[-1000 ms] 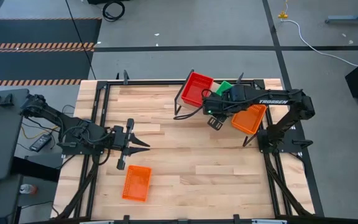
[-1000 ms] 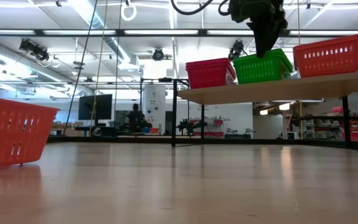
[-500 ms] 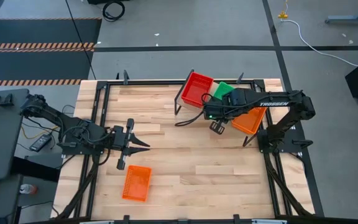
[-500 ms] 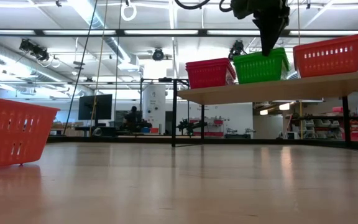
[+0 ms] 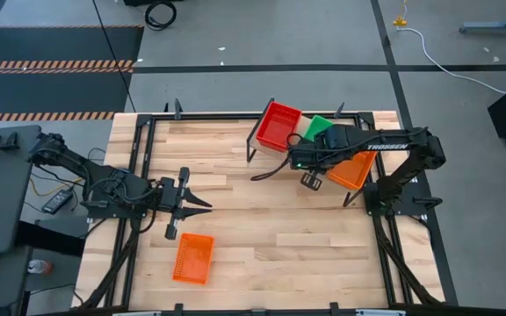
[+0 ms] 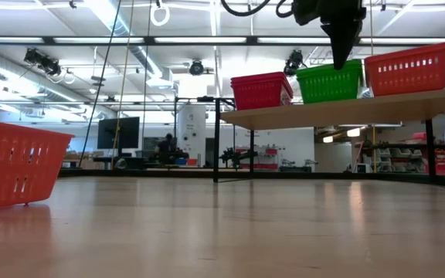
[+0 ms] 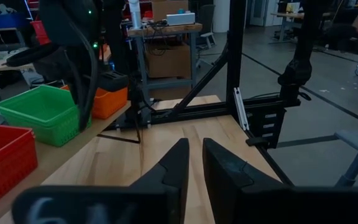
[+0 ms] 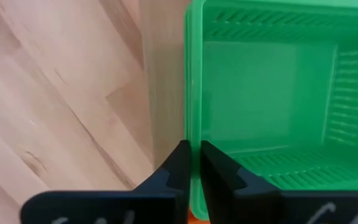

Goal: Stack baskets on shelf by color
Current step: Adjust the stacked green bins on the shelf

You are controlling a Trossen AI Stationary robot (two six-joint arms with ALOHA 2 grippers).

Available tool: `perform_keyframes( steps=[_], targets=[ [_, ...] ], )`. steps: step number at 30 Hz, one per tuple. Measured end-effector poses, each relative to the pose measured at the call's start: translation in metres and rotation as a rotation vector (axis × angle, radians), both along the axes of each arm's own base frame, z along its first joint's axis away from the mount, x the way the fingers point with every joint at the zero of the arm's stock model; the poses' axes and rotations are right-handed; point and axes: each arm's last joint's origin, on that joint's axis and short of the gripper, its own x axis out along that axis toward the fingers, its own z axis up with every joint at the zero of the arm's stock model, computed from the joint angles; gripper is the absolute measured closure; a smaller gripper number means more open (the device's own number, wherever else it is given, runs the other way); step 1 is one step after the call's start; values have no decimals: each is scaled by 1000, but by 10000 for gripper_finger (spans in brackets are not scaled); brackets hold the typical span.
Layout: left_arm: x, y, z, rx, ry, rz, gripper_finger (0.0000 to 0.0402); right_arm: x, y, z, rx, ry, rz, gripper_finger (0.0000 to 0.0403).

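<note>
Nearest me, the left pincer [image 5: 185, 206] hovers over the counter [image 5: 262, 219] with fingers slightly parted, holding nothing, just beside the lone orange basket [image 5: 192, 258]. I judge that basket light, stiff mesh, best pinched on a rim wall. Farther off, the right pincer [image 8: 191, 165] sits nearly closed at the rim of the green basket [image 8: 272, 93] on the shelf [image 6: 338, 108], between the red stack [image 6: 259, 90] and the orange stack [image 6: 408, 68].
</note>
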Motion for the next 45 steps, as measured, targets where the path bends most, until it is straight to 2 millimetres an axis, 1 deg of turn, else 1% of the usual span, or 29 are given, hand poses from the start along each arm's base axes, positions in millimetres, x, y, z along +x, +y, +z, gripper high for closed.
perform_keyframes(
  steps=[5, 12, 17, 22, 32, 45],
  targets=[
    [0, 0, 0, 0, 0, 0, 345, 0, 1, 0, -10, 21, 71, 382],
    [0, 0, 0, 0, 0, 0, 350, 0, 1, 0, -14, 24, 79, 370],
    [0, 0, 0, 0, 0, 0, 345, 0, 1, 0, -13, 24, 79, 371],
    [0, 0, 0, 0, 0, 0, 350, 0, 1, 1, -5, 25, 91, 372],
    [0, 0, 0, 0, 1, 0, 343, 3, 4, 23, -4, -77, 84, 370],
    [0, 0, 0, 0, 3, 0, 348, 4, 8, 23, 2, -99, 66, 335]
  ],
)
